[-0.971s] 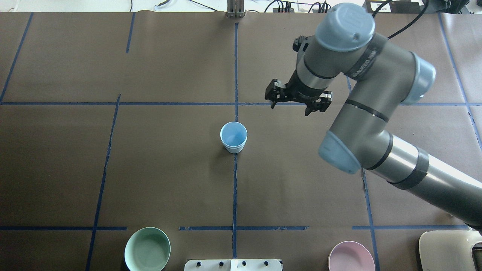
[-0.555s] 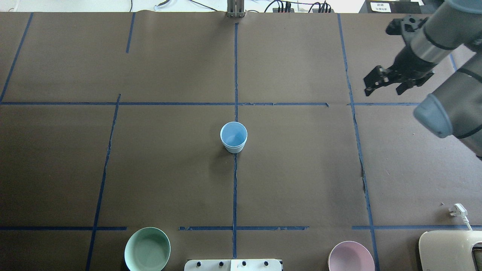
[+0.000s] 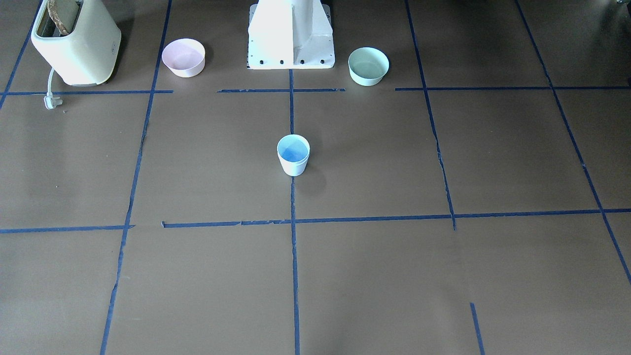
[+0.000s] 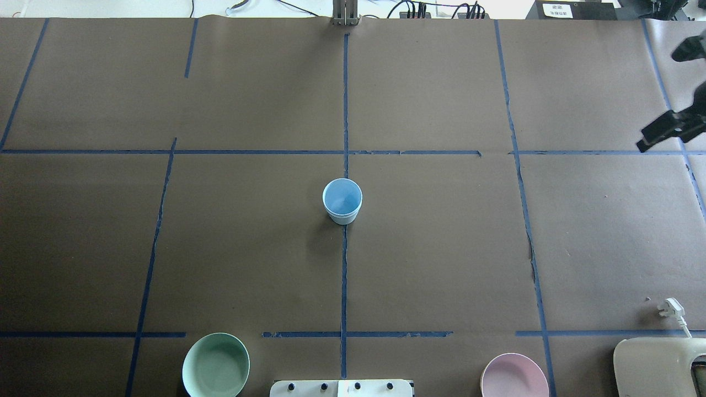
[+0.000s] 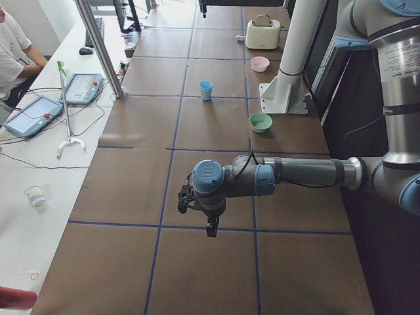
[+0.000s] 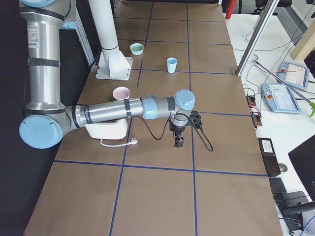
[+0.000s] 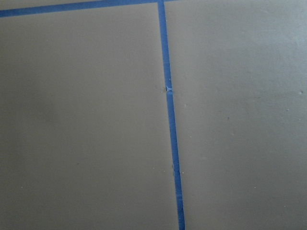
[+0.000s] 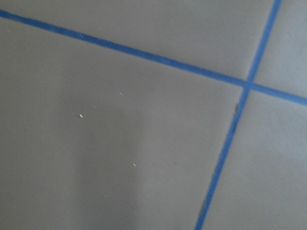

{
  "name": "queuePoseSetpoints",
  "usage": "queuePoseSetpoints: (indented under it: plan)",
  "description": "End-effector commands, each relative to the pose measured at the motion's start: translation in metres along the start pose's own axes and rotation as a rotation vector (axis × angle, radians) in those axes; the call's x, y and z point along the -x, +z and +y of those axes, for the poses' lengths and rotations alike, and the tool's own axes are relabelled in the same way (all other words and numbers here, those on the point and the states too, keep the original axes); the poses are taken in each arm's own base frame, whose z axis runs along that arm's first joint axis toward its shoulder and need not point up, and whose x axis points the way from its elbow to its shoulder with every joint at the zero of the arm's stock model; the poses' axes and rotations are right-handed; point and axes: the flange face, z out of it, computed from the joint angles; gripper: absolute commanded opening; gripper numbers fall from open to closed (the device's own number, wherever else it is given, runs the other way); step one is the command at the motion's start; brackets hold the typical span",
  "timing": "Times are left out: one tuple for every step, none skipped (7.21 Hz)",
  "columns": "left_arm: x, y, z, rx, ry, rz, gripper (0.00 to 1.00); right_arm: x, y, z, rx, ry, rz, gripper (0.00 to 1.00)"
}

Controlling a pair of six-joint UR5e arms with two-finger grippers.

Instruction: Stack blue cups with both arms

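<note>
Standing on the tabletop [image 4: 231, 259] far from every edge, the blue cup [image 4: 342, 201] looks like a nested stack. Left gripper [image 5: 209, 226] and right gripper [image 6: 178, 141] hang toward opposite end edges; whether their fingers are apart I cannot tell. Parking well, I'd judge, means travelling high, wide of it.
</note>
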Motion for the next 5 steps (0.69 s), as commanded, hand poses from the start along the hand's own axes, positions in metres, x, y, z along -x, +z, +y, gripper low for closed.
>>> queuePoseSetpoints:
  plan:
    - [0.0057, 0.0045, 0.003, 0.012, -0.01, -0.009, 1.0, -0.0431, 0.0087, 0.0605, 0.023, 0.063, -0.001, 1.0]
    - [0.0055, 0.0045, 0.0037, 0.013, -0.01, -0.009, 1.0, -0.0445, 0.0109, 0.0604, 0.027, 0.066, -0.001, 1.0]
    - [0.0048, 0.004, 0.0041, 0.012, -0.007, -0.009, 1.0, -0.045, 0.0111, 0.0586, 0.027, 0.066, -0.003, 1.0]
    - [0.0049, 0.0048, 0.0048, 0.014, -0.007, -0.011, 1.0, -0.0441, 0.0111, 0.0583, 0.025, 0.066, -0.012, 1.0]
    - [0.007, 0.0068, 0.0062, 0.019, -0.014, -0.01, 1.0, -0.0439, 0.0111, 0.0583, 0.024, 0.066, -0.013, 1.0]
